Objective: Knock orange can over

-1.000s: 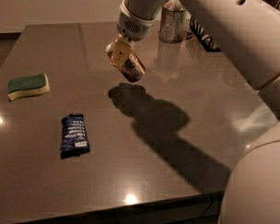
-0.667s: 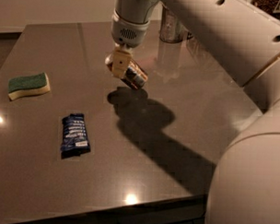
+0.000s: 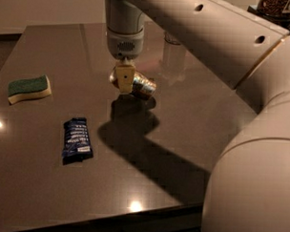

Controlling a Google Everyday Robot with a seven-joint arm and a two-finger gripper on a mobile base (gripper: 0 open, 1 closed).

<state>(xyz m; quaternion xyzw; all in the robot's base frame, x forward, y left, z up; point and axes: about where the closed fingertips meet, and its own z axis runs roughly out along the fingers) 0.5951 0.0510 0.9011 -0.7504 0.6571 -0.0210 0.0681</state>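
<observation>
One can (image 3: pixel 139 85) is being let go by my gripper (image 3: pixel 124 79), tipped almost flat, its long axis running out rightward from the gripper.

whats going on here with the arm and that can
A one-armed robot is handling the orange can on a dark table. Its gripper is low over the middle of the table, letting go of the can, which is turned on its side just above or on the surface; I can't tell if it touches. A green sponge and a blue snack packet lie untouched to the left in the picture.
</observation>
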